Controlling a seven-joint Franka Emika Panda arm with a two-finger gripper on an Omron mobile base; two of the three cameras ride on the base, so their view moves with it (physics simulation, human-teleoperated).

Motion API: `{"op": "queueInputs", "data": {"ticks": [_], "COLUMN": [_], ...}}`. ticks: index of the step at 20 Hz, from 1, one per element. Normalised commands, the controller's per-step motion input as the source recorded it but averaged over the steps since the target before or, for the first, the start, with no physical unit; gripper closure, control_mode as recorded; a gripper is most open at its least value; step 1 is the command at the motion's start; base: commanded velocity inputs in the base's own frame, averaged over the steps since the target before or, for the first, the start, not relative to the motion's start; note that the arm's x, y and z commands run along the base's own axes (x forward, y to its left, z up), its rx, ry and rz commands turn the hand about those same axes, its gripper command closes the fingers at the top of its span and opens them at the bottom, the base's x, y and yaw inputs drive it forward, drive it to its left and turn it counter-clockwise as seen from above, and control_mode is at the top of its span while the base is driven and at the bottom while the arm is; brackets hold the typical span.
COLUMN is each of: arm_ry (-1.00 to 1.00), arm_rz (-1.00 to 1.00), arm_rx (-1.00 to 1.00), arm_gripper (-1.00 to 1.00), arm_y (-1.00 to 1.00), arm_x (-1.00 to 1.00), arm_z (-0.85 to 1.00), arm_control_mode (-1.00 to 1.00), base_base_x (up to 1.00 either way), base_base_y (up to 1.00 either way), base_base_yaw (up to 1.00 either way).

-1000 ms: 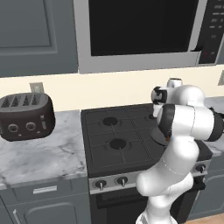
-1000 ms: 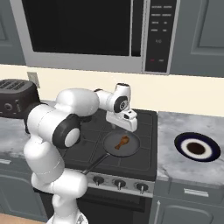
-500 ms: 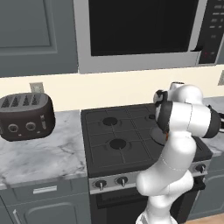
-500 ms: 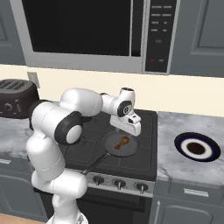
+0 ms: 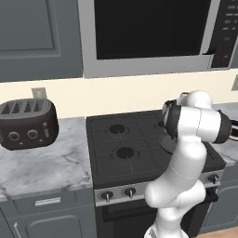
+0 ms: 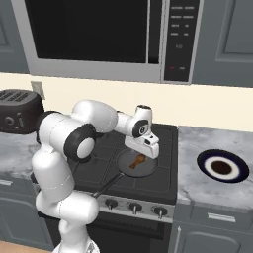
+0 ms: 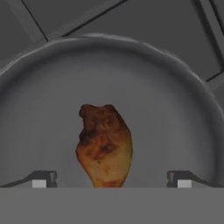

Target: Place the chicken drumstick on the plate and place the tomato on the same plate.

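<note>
No writing can be read anywhere; the microwave (image 6: 99, 39) panel shows only tiny blurred marks. The drumstick (image 7: 104, 146), lumpy and orange-brown with darker patches, lies in the smooth dark grey pan (image 6: 129, 169) on the black stove (image 6: 163, 168); in the hand view it sits between the two finger tips (image 7: 43, 178), which stand wide apart on either side and touch nothing. The pincer (image 6: 143, 150) hangs open just above the pan, over the drumstick (image 6: 138, 160). The pan's long handle runs toward the stove's front knobs. The plate (image 6: 222, 165), round with a wide navy rim, white ring and dark brown centre, rests well apart on the marbled grey worktop (image 6: 197, 190) right of the stove. In the left base view the arm's white elbow hides the pan, and a dark rounded toaster (image 5: 27, 123) stands on the worktop left of the stove.
</note>
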Motion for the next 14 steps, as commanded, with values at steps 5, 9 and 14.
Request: {"op": "queueInputs", "data": {"ticks": [5, 9, 14], "arm_ry": [0.0, 0.0, 0.0], "arm_rz": [0.0, 0.0, 0.0], "arm_rx": [0.0, 0.0, 0.0], "arm_gripper": [-1.0, -1.0, -1.0], "arm_y": [0.0, 0.0, 0.0], "arm_x": [0.0, 0.0, 0.0], "arm_z": [-0.24, -0.18, -0.17], "arm_control_mode": [-1.0, -1.0, -1.0], "base_base_x": [0.0, 0.0, 0.0], "base_base_y": [0.0, 0.0, 0.0], "base_base_yaw": [0.0, 0.0, 0.0]}}
